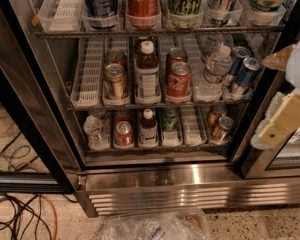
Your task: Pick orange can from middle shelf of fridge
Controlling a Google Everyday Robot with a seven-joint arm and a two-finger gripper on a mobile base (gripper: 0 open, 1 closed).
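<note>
The fridge (pixel 190 181) stands open, with its racks in plain view. The orange can (pixel 115 80) stands upright at the near end of the second lane from the left on the middle shelf (pixel 90 79), with a second can of the same colour right behind it in that lane. Just to its right stands a brown bottle (pixel 147 74) with a white cap. Right of the bottle is a red Coca-Cola can (pixel 179 80), then a clear water bottle (pixel 213 71), and two blue-and-silver cans (pixel 244 73) leaning at the far right of the rack.

The gripper (pixel 288 115) hangs at the right edge of the scene, outside the cabinet and in front of the right door frame. It is well apart from the orange can and touches nothing on the shelf. It is spread wide open, and it holds nothing that can be seen.

Loose cables (pixel 20 216) lie on the floor at the left, and a crumpled plastic bag (pixel 155 226) lies near the base grille.
</note>
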